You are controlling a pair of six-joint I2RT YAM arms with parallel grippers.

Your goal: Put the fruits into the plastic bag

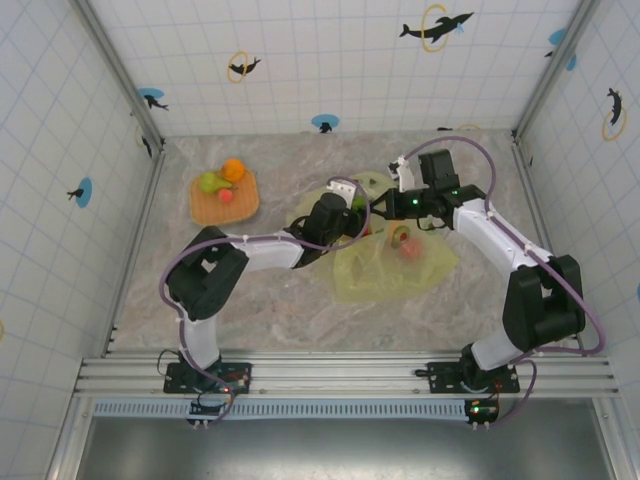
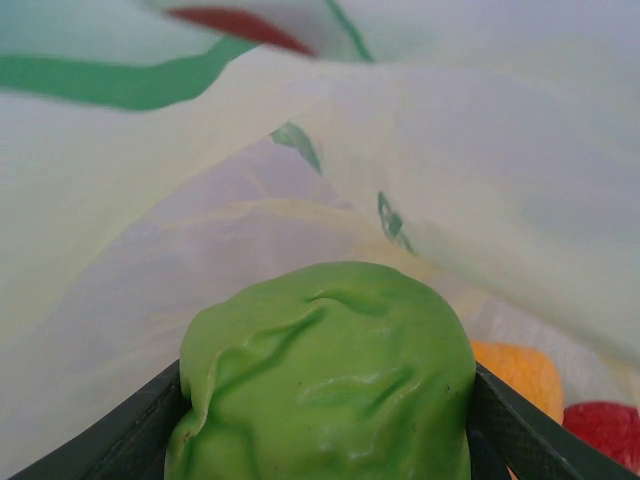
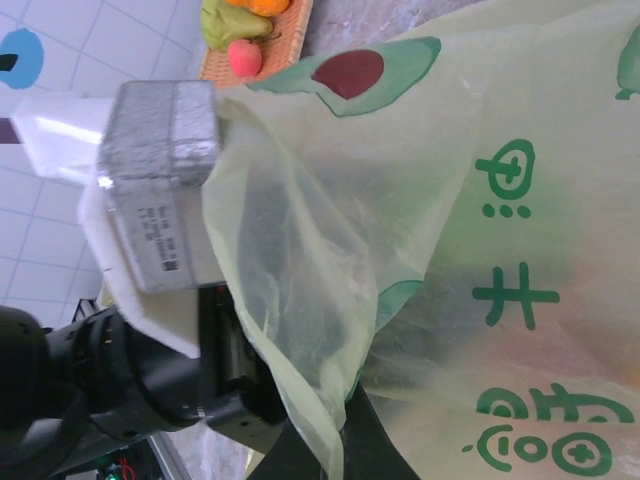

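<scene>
My left gripper (image 2: 327,410) is shut on a wrinkled green fruit (image 2: 325,350), its dark fingers (image 2: 135,425) pressed against both sides. It is pushed into the mouth of the yellow-green plastic bag (image 1: 392,265), whose film (image 2: 480,170) hangs around it. An orange fruit (image 2: 522,375) and a red fruit (image 2: 605,425) lie inside, ahead to the right. My right gripper (image 3: 345,445) is shut on the bag's edge (image 3: 300,300) and holds it up beside the left gripper (image 1: 352,215). From above, a reddish fruit (image 1: 406,246) shows through the bag.
A flat orange woven tray (image 1: 245,205) lies at the back left with an orange fruit (image 1: 233,169), a green pear-shaped fruit (image 1: 209,182) and a small red fruit (image 1: 226,197) on it. Tiled walls close in the table on three sides.
</scene>
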